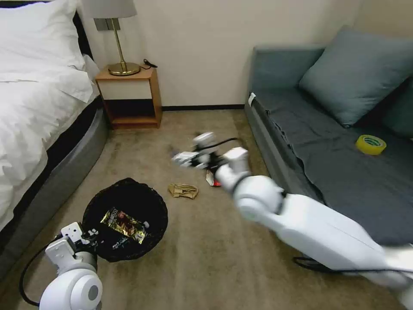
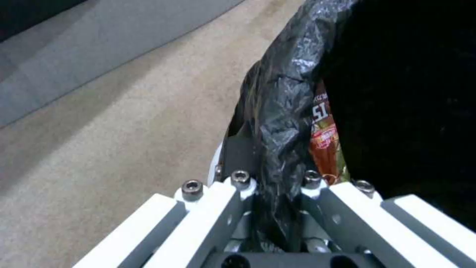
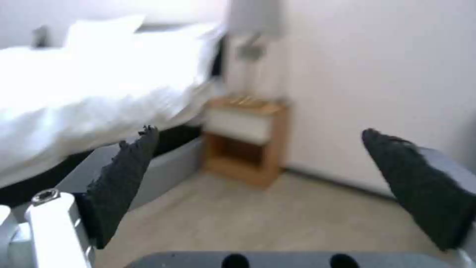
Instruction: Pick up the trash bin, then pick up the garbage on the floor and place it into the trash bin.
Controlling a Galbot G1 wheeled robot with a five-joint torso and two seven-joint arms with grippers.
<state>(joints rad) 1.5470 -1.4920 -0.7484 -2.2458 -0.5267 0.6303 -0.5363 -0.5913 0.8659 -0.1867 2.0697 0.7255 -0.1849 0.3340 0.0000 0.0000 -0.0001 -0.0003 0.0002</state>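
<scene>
Closest to the head camera, the left gripper (image 1: 88,234) sits at the near rim of the small round trash bin lined with crinkly black plastic (image 1: 124,189), which it holds up over the beige carpet (image 1: 206,258) beside the grey bed base (image 1: 60,172). From the left wrist camera, that gripper (image 2: 275,223) has its fingers drawn close together, pinching the black bag and bin wall (image 2: 282,111) between them, one finger outside and one inside. Within the bin lies a yellow-brown snack wrapper (image 1: 124,224), its orange-red print visible just past the pinched rim (image 2: 325,137).

Farther out, the right arm reaches forward over the carpet, and the right gripper (image 1: 183,158) hangs over the middle of the carpet. Its black padded fingers (image 3: 124,178) are spread wide apart with nothing between them, pointing toward the wooden nightstand (image 3: 248,141) and the white bed (image 3: 89,93).

On the floor, a crumpled tan paper (image 1: 183,190) lies just beyond the bin, apart from it. A red-white crumpled packet (image 1: 211,180) lies near it, partly hidden behind the right arm. A yellow tape roll (image 1: 371,144) rests on the sofa seat.
</scene>
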